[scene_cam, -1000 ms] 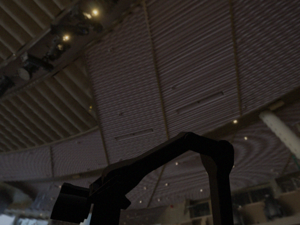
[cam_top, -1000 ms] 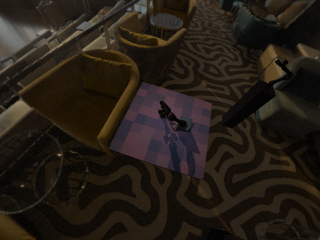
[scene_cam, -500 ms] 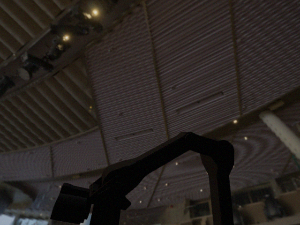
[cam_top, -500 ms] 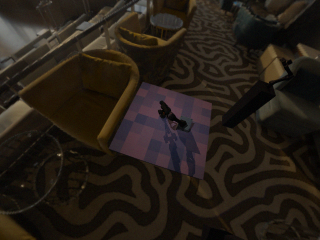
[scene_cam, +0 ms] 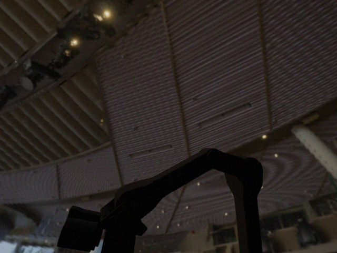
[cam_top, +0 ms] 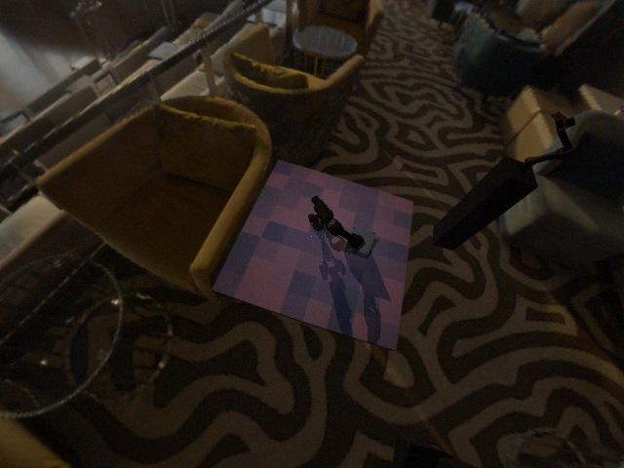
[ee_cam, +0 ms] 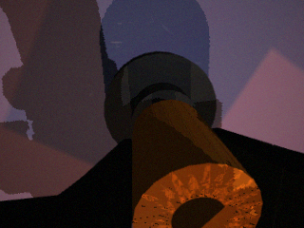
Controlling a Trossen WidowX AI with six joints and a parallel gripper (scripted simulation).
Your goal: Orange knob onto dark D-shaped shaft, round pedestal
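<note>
My gripper [ee_cam: 171,142] [cam_top: 317,221] is shut on the orange knob [ee_cam: 166,142] [cam_top: 319,219]. In the wrist view the knob stands between two black fingers, its near end showing a hole with a flat side at the lower right. Its far end overlaps the middle of the dark grey round pedestal [ee_cam: 159,68]. A darker ring shows on the pedestal just behind that end. The D-shaped shaft cannot be made out behind the knob. Whether the knob touches the shaft or is above it cannot be told. The exterior view shows only dark arm links, with the fingers and knob out of view.
The arm rises from a grey base plate [cam_top: 370,234] on the pink and blue checkered table top [cam_top: 261,272]. A pale pink round patch [cam_top: 337,243] shows beside the arm. Long arm shadows cross the table. Yellow armchairs stand beyond its left and back edges.
</note>
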